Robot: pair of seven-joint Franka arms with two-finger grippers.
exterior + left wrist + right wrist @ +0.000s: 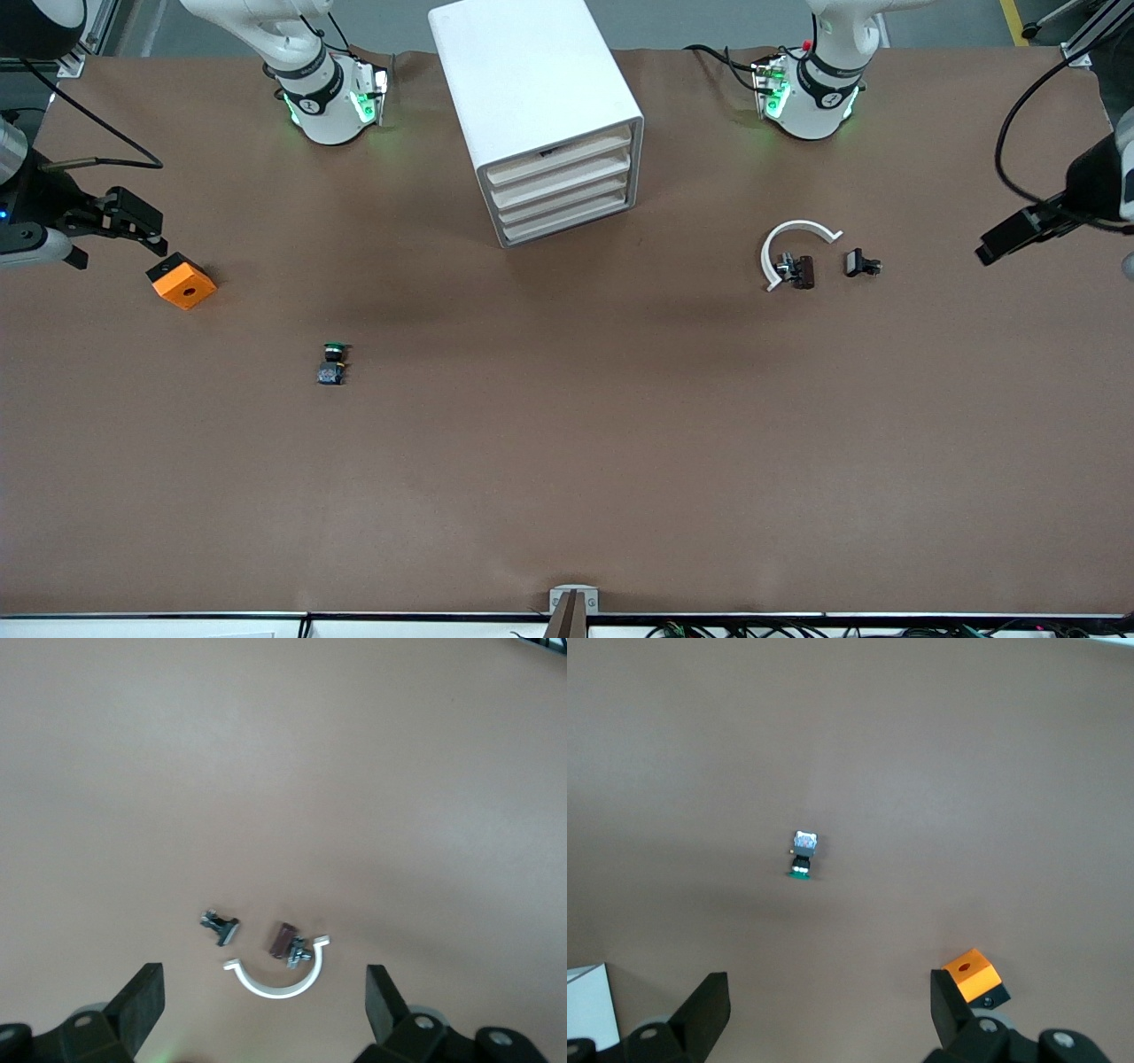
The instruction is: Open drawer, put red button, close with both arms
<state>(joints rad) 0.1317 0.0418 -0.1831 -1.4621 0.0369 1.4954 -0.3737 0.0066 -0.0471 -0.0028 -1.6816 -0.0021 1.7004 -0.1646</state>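
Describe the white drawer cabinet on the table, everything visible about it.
The cabinet is a glossy white, plastic-looking box with rounded corners, standing upright on the brown table between the two arm bases. Its front holds four stacked drawers with cream-coloured fronts, all pushed in; the top one shows a small dark slot. The box is turned at an angle, its front facing the front camera and somewhat toward the left arm's end. Nothing touches it but the table.

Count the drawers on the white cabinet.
4, all shut, stacked one above another in the front of the white plastic drawer cabinet, which stands between the two arm bases; the top drawer has a dark handle slot.
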